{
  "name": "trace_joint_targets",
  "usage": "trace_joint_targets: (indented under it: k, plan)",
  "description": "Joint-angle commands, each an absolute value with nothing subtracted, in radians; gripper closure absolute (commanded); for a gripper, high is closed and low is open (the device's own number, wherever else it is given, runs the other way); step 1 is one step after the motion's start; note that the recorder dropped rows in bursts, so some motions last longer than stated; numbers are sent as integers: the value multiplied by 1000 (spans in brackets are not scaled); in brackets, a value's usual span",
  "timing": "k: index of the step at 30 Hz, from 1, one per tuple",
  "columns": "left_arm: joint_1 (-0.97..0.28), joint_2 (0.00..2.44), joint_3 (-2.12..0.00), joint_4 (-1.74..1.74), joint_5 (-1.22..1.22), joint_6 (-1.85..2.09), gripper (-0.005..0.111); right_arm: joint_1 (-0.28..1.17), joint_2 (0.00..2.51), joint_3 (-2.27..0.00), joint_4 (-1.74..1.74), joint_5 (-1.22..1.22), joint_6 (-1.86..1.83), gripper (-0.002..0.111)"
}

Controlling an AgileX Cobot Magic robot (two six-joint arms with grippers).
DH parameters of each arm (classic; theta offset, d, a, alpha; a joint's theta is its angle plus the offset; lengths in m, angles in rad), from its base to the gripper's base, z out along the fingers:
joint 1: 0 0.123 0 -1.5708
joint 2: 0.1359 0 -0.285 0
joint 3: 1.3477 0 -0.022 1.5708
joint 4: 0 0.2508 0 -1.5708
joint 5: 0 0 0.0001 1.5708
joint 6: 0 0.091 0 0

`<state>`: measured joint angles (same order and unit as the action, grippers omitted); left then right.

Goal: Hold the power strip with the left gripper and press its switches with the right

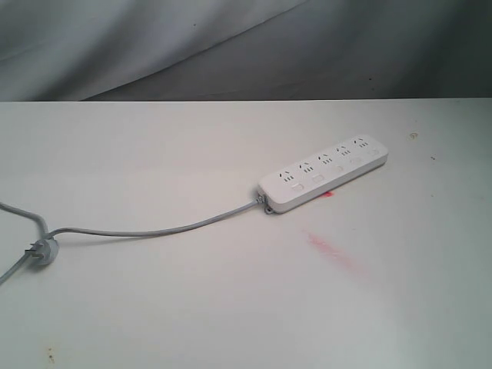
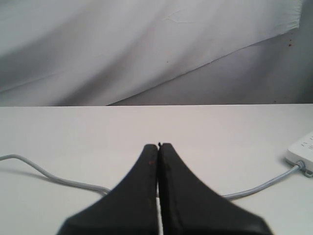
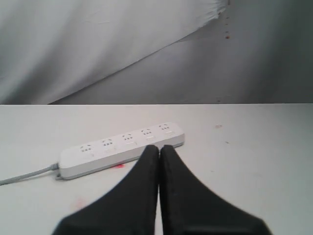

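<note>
The white power strip (image 1: 324,172) lies flat and slantwise on the white table, right of the middle in the exterior view. Its switches (image 1: 336,169) run along the near long edge, one per socket group. A grey cord (image 1: 154,231) trails from its near end toward the left. Neither arm shows in the exterior view. My left gripper (image 2: 159,145) is shut and empty, with only the strip's end (image 2: 302,149) at the edge of its view. My right gripper (image 3: 160,147) is shut and empty too, its tips in front of the power strip (image 3: 122,147), apart from it.
A small grey plug (image 1: 44,250) lies at the left edge where the cord loops. Red smears (image 1: 332,250) mark the table in front of the strip. Grey cloth (image 1: 231,46) hangs behind the table's far edge.
</note>
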<state>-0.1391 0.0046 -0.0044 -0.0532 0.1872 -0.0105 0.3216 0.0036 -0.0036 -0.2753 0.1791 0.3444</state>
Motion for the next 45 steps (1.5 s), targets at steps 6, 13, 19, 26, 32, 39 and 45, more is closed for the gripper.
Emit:
trace_joint_targets:
  k: [6,13,19,26,32,39,45]
  plan:
    - [-137,0,0,-62,185,-21,107,169,0,0,-285,166,314,108]
    - [-137,0,0,-62,185,-21,107,79,0,0,-268,168,314,108]
    - [-137,0,0,-62,185,-21,107,81,0,0,-272,168,314,108]
    - [-137,0,0,-62,185,-21,107,81,0,0,-275,168,314,108]
    - [-137,0,0,-62,185,-21,107,81,0,0,-69,168,73,108]
    - [-137,0,0,-62,185,-21,107,81,0,0,12,166,-25,108]
    - [-137,0,0,-62,185,-21,107,81,0,0,12,166,-25,108]
